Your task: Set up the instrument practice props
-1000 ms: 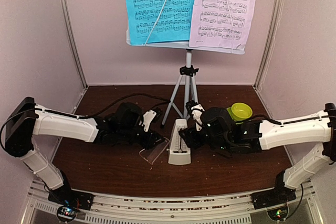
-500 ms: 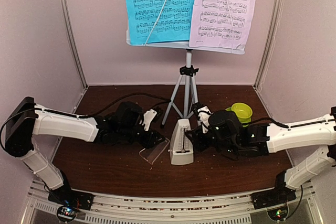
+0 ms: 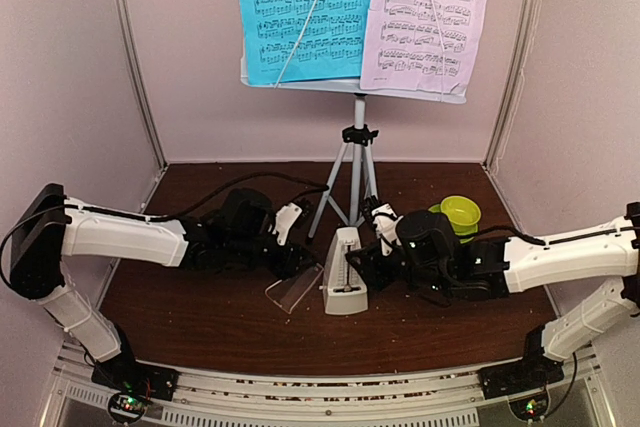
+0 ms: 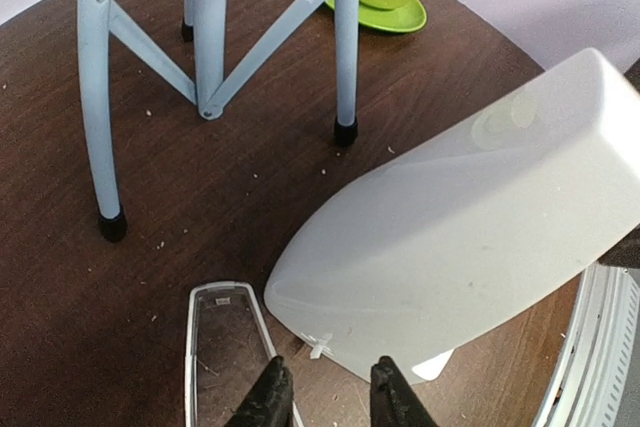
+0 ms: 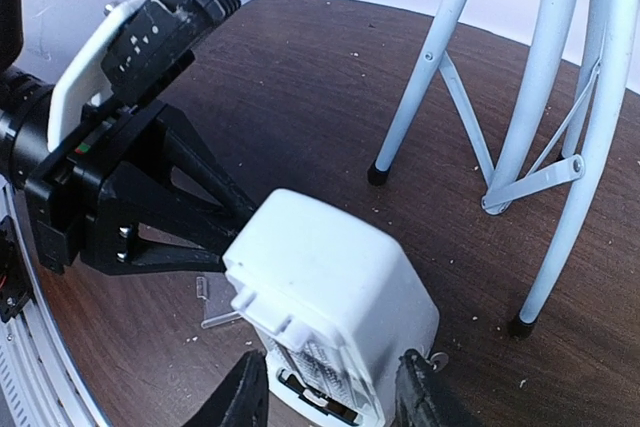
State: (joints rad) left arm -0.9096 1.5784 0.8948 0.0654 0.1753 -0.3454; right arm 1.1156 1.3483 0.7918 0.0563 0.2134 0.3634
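Observation:
The music stand's pale desk (image 3: 350, 85) carries a cyan sheet (image 3: 300, 12) and a lilac sheet (image 3: 430, 17) above grey tripod legs (image 3: 357, 172). In front of the legs the cream metronome (image 3: 342, 269) stands on its base, leaning a little. My right gripper (image 3: 365, 265) is partly open around its lower part; in the right wrist view the metronome (image 5: 330, 297) fills the gap of that gripper (image 5: 332, 397). My left gripper (image 4: 332, 402) is slightly open just left of the metronome (image 4: 460, 217), holding nothing. Its left finger lies over the rim of a clear cover (image 4: 225, 357) lying flat on the table.
A lime-green cup (image 3: 460, 212) on its saucer (image 4: 385, 17) sits at the back right, behind my right arm. The tripod legs (image 4: 205, 27) stand close behind both grippers. Purple walls close in the brown table (image 3: 200, 317) on three sides.
The metronome has stayed standing on its base in my right gripper. The left arm has edged slightly up.

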